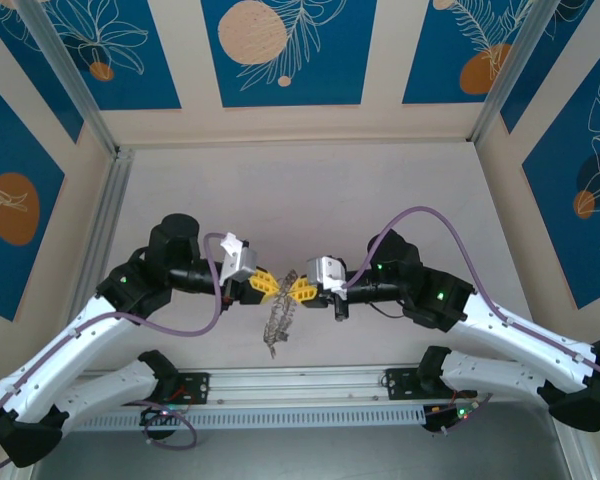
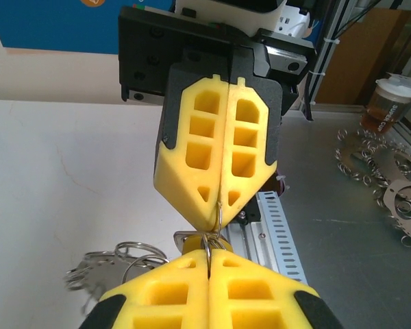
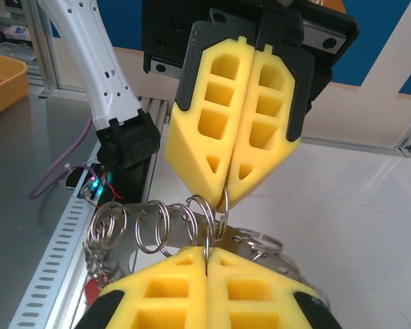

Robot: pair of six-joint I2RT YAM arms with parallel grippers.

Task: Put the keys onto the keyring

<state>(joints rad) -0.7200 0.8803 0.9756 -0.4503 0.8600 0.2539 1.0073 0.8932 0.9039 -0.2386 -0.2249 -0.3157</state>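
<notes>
My left gripper point(image 1: 274, 284) and right gripper point(image 1: 299, 289) meet tip to tip above the table's middle. Under them hangs the keyring point(image 1: 279, 326), a flat grey metal plate point(image 3: 166, 232) fringed with small wire rings. In the left wrist view my left gripper point(image 2: 210, 255) is shut on one thin wire ring point(image 2: 209, 241), and the right gripper point(image 2: 219, 208) pinches a ring just above it. In the right wrist view my right gripper point(image 3: 207, 252) is shut on a wire ring, with the left gripper point(image 3: 226, 197) opposite it. A red tag point(image 3: 94, 288) dangles at the keyring's low end; the keys themselves are too small to make out.
An aluminium rail point(image 1: 300, 385) runs along the near edge between the arm bases. Beyond the cell, a grey bench holds another ringed metal plate point(image 2: 397, 195), a cup point(image 2: 392, 103) and an orange tray point(image 3: 0, 79). White table lies behind the grippers.
</notes>
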